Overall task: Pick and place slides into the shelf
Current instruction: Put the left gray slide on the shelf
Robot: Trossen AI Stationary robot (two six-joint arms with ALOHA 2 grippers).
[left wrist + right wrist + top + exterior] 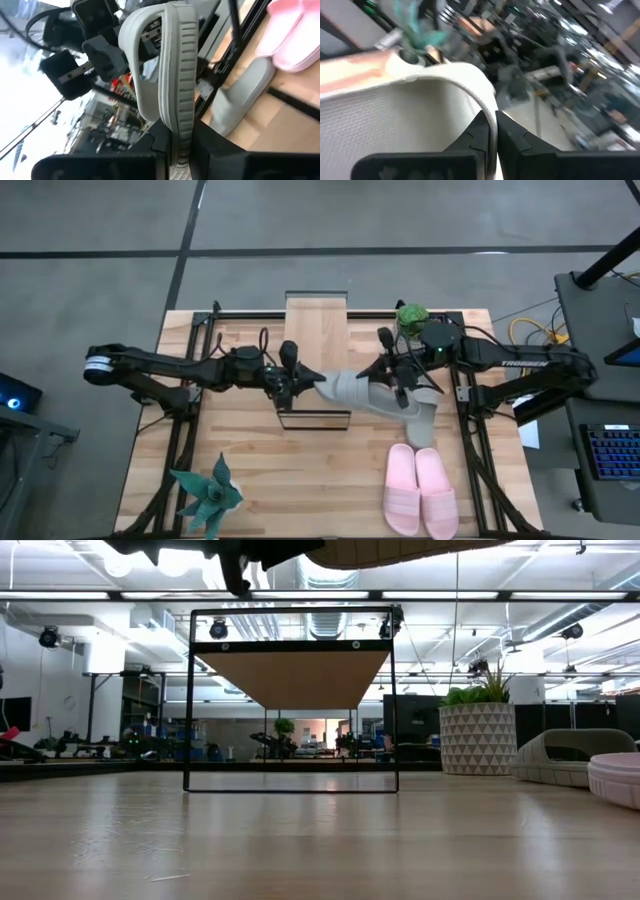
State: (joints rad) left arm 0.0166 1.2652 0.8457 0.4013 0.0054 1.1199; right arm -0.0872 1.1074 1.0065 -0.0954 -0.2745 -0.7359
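Observation:
One grey slide point(350, 390) hangs in the air over the near end of the shelf point(316, 320), held between my two grippers. My left gripper point(312, 383) is shut on its left end and my right gripper point(390, 383) is shut on its middle. In the low view its sole point(400, 550) shows above the shelf's black frame point(190, 700). The second grey slide point(422, 423) lies sole-down on the table to the right. The pale pink pair point(420, 490) lies side by side near the table's near edge. My left gripper point(182, 142) pinches the grey slide's ribbed sole edge point(181, 115) between its two fingers, coming level from the table's left. The slide stands on edge in the hold, lifted clear, with its strap point(135, 55) to one side. My right gripper point(492, 127) pinches a thin curved edge of the same slide point(487, 107), beside the textured footbed point(390, 130). It comes from the table's right, and that part is clear of the table.
A green potted plant point(412, 315) stands behind my right gripper, and its patterned pot point(478, 735) shows in the low view. A teal succulent point(205, 495) sits at the near left corner. Bare tabletop point(300, 470) lies in front of the shelf.

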